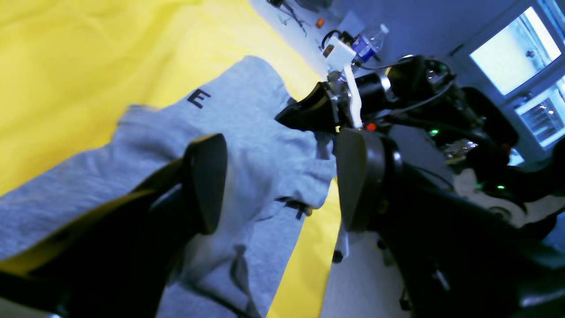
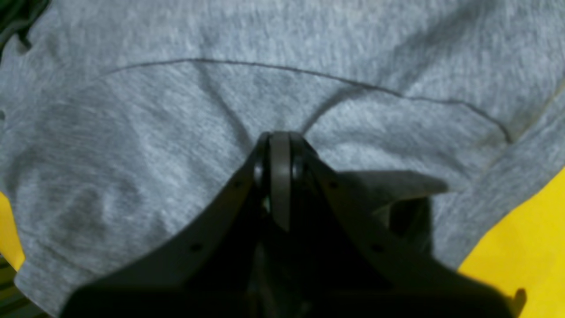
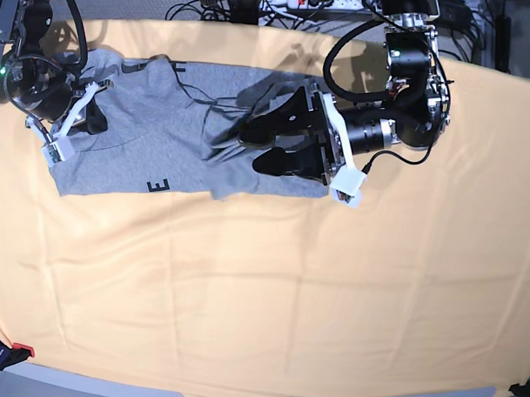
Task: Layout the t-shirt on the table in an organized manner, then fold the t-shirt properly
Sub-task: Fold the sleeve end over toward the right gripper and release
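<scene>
Left hand (image 3: pixel 261 146), black with broad dark fingers (image 1: pixel 207 181), stands spread wide over the right end of the heather-grey cotton t-shirt (image 3: pixel 149 124), with nothing between its fingers; in the left wrist view grey cloth shows through the gap. Right hand (image 2: pixel 279 145) is closed, its two black fingers pressed together and pinching a pucker of the shirt's fabric at the garment's other end, where creases radiate from the tips. The shirt lies spread lengthwise and rumpled on the wide table (image 3: pixel 277 285) draped in pale yellow-orange cloth, near its far edge, plain side mostly up. Black block letters peek out at a turned-over hem.
</scene>
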Controlling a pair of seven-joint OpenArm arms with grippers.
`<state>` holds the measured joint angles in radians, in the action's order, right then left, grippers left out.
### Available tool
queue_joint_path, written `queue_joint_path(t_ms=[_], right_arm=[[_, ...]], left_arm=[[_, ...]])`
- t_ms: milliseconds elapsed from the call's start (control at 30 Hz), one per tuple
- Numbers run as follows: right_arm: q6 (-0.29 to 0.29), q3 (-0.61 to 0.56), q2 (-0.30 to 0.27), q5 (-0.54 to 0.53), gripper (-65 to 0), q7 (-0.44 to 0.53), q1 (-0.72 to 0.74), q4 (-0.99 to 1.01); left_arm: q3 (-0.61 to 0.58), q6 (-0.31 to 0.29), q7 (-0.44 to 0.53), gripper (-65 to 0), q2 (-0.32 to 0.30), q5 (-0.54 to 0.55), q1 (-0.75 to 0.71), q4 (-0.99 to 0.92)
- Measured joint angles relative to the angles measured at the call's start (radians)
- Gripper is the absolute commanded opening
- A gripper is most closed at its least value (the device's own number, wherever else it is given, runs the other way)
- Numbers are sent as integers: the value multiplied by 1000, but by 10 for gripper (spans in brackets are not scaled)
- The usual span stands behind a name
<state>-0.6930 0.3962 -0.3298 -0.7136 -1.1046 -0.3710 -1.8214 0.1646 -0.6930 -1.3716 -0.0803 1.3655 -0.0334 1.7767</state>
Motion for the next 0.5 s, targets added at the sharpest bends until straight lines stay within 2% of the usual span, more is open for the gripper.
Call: queue_joint_path(t_ms=[67,100,200,233,367,500], right_arm=[[0,0,0,0,-650,-2,0,0],[0,0,0,0,-650,-2,0,0],[0,0,0,0,-650,-2,0,0],[0,0,0,0,-650,-2,0,0],[0,0,0,0,-650,-3,4,0],[-1,1,-2,-1,-650,-12,17,0]], left_arm=[[0,0,-26,-295,0,11,0,0],[0,0,-37,-350,0,11,1,0],[0,0,-38,-602,0,12,3,0],[0,0,-39,-650,0,11,3,0],[0,0,-40,-650,-8,-16,17,0],[52,0,-37,-650,-49,-50,59,0]])
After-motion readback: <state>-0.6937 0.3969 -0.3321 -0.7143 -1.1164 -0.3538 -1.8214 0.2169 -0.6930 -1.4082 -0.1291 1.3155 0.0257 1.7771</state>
